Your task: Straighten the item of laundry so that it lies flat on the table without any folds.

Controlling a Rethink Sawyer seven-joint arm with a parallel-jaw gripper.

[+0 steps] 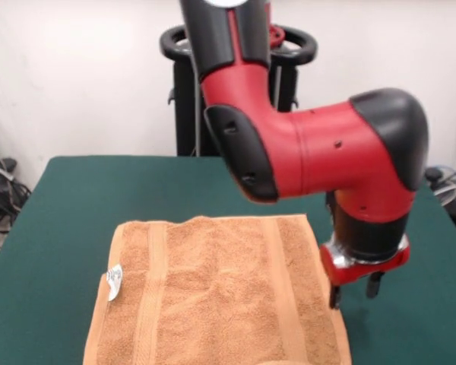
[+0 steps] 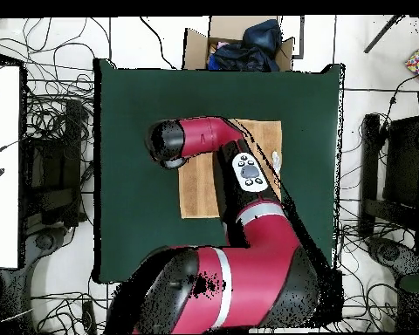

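Note:
The orange-tan towel [image 1: 220,296] lies spread on the dark green table [image 1: 76,198], near its front edge. Two woven bands run down it, and a small white tag [image 1: 114,281] sticks out at its left edge. The towel's front edge is cut off by the picture. My gripper [image 1: 355,293] hangs just right of the towel's right edge, low over the table, with its fingers apart and nothing between them. In the overhead view the arm covers much of the towel [image 2: 200,188] and the wrist [image 2: 167,148] hides the gripper, which sits over the table [image 2: 134,105].
A cardboard box [image 2: 195,48] holding dark blue cloth [image 2: 248,42] stands off the table's far edge in the overhead view. Cables lie on the floor around the table. The black pedestal [image 1: 184,99] rises behind the table.

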